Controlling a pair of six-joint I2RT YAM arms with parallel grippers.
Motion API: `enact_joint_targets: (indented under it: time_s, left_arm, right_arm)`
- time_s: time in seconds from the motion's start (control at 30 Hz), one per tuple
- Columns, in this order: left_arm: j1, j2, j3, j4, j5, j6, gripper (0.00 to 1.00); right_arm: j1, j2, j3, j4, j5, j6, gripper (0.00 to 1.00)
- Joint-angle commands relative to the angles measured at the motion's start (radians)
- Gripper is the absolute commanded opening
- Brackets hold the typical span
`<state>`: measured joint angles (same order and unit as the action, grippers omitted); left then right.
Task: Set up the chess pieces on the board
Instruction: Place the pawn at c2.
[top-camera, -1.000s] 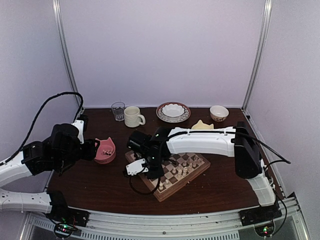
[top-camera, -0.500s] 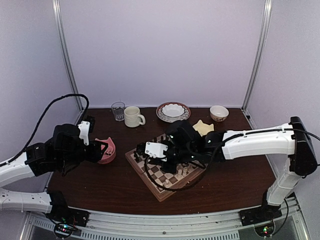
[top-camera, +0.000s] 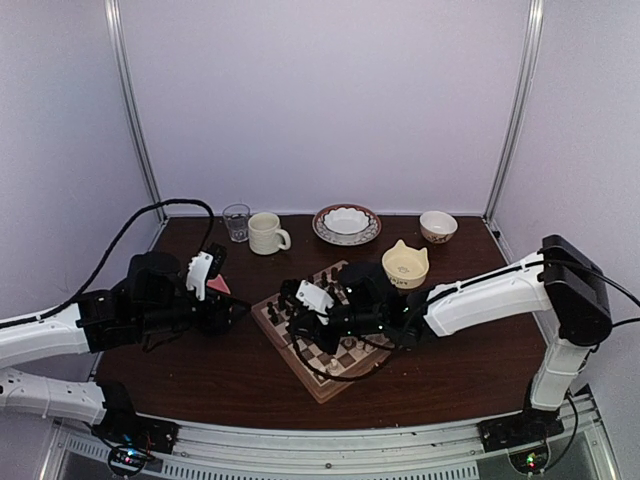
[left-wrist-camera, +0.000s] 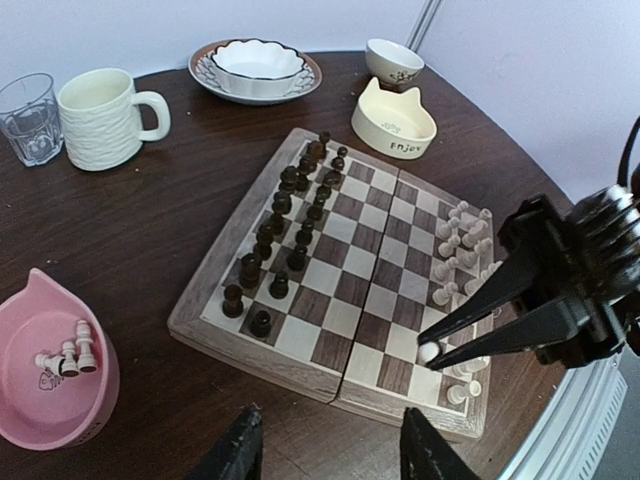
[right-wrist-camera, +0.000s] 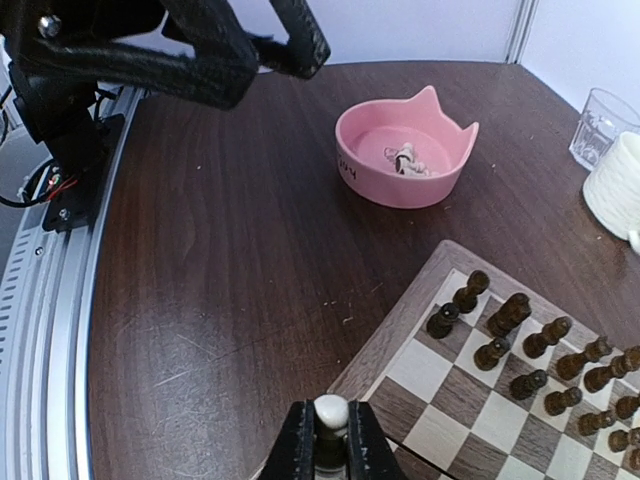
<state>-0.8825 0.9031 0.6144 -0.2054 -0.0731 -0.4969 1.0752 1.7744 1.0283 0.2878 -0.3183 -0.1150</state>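
A cream-white piece (right-wrist-camera: 331, 412) is pinched between the right gripper's (left-wrist-camera: 430, 352) fingers, well above the white side of the board (left-wrist-camera: 350, 288); in the top view it is too small to tell. Only the left wrist view shows the white pieces (left-wrist-camera: 457, 243) ranked along that edge, and the left gripper (left-wrist-camera: 330, 455) partly open, holding nothing. Three loose white pieces (left-wrist-camera: 66, 355) lie in the pink bowl (right-wrist-camera: 380, 185).

Board (left-wrist-camera: 345, 318): wood, matt light and dark checks.
Tabletop (right-wrist-camera: 200, 250): dark wood grain, faintly scratched, low sheen.
Pink bowl (right-wrist-camera: 405, 180): smooth, glossy.
Mug (left-wrist-camera: 98, 125): ribbed cream glaze.
Tumbler (left-wrist-camera: 28, 118): clear glass.
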Motion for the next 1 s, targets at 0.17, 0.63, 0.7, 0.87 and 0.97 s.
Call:
enact_joint_targets:
  time_s: [0.17,0.63,0.7,0.87,0.97]
  left_arm:
    - [0.005,0.016,0.024,0.073,0.044,0.017,0.48]
    - [0.005,0.019,0.034,0.05,0.036,0.024,0.48]
    - [0.005,0.024,0.036,0.049,0.038,0.024,0.48]
    - [0.005,0.032,0.042,0.044,0.043,0.024,0.48]
    - [0.005,0.031,0.044,0.041,0.043,0.027,0.48]
  right_arm:
    - [-0.01,0.089,0.082,-0.04,-0.045,0.002,0.07]
    - [-0.053,0.154,0.159,-0.174,-0.054,-0.058,0.1]
    - [-0.059,0.16,0.168,-0.194,-0.051,-0.07,0.1]
    - [-0.077,0.194,0.211,-0.263,-0.072,-0.098,0.11]
    - [-0.083,0.211,0.241,-0.311,-0.072,-0.113,0.11]
